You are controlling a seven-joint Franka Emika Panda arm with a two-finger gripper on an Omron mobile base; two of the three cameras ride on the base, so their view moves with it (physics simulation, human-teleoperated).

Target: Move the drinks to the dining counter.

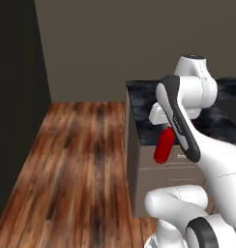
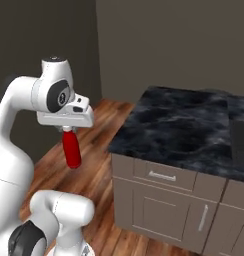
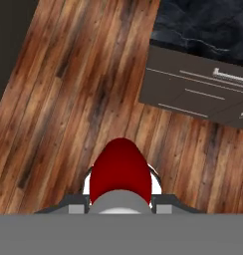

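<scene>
Left base view: the red bottle (image 1: 163, 147) hangs tilted under the arm, in front of the corner of the black marble worktop (image 1: 144, 104), above the wooden floor (image 1: 76, 164).

Right base view: the gripper (image 2: 67, 129) holds the bottle by its top, left of the worktop with handled drawers (image 2: 161, 176).

Hand view: the bottle is between the closed-in fingers.

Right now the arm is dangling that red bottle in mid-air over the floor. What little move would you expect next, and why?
Probably a carry sideways toward the counter. The red bottle hangs from the gripper, jaws closed on its top, above the wooden floor and beside the black marble worktop with handled drawers. Nothing supports it from below, so I would keep it gripped until it is over a surface.
</scene>
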